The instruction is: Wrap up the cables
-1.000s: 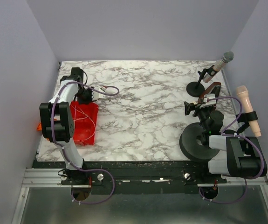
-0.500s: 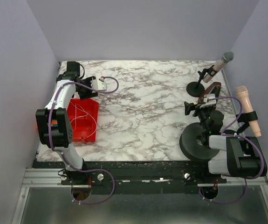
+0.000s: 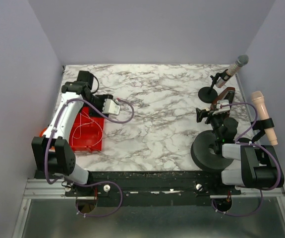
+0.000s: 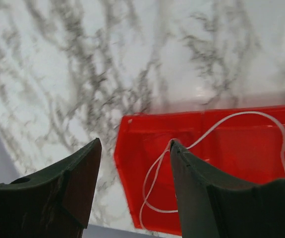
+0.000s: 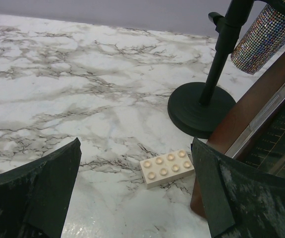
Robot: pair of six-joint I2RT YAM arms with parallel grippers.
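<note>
A: So, what has been changed?
B: The left claw [image 4: 136,143] has been raised above the red bin [image 4: 241,158]. It is held wide apart with nothing gripped. The white cable [image 4: 241,114] is left loose inside, at the counter's [image 3: 157,124] left edge, so pick-up is judged next.
A: Room?
B: Open marble is offered mid-counter. The right edge is crowded by a microphone stand [image 5: 201,106], where the right claw [image 5: 136,145] is held spread, empty.

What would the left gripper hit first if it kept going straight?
The left gripper would probably meet the end of the red bin, where the white cable lies; depth is unclear.
</note>
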